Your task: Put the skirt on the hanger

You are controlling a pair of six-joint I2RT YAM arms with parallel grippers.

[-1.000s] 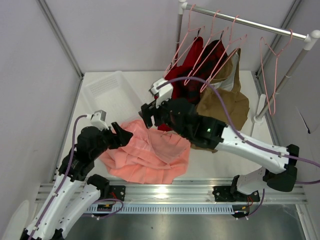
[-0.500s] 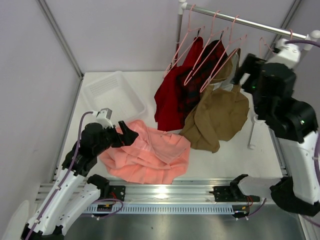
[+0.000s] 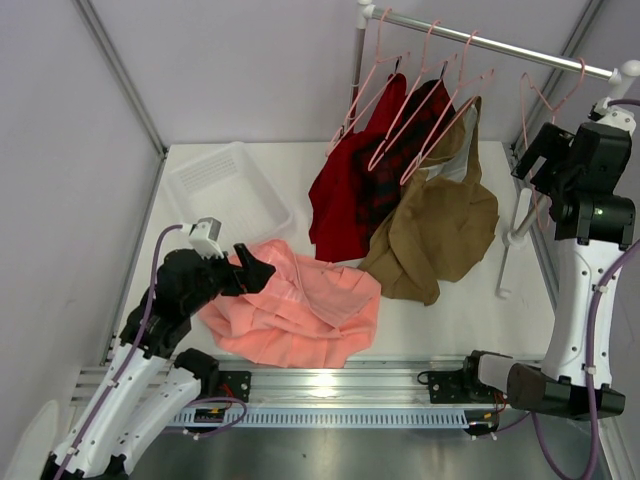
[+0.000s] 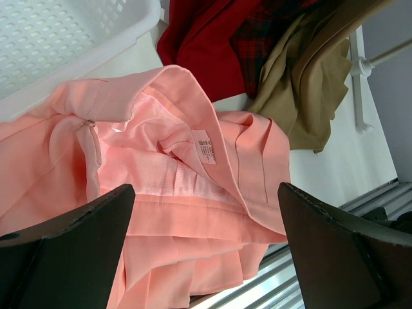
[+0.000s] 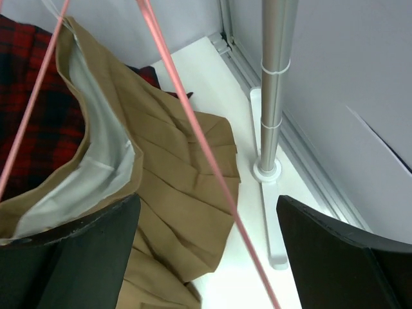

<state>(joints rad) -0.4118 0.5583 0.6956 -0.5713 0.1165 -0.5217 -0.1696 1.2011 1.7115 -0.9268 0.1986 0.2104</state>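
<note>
My gripper (image 5: 208, 212) is wide open. A thin pink hanger (image 5: 212, 154) slants down between my fingers, in front of a tan-brown garment (image 5: 174, 193) — a silver pole (image 5: 273, 77) stands beside it.

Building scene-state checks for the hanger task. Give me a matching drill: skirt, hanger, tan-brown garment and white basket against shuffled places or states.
Things:
1. skirt
2. hanger
3. tan-brown garment
4. white basket

Places or states:
A. bare, hooked on the rail at its right end
B. crumpled on the table, near left
C. empty, at the table's far left
D. hung on the rail, lower part resting on the table

Pairs: 1-B, 2-A, 3-D, 4-C
</note>
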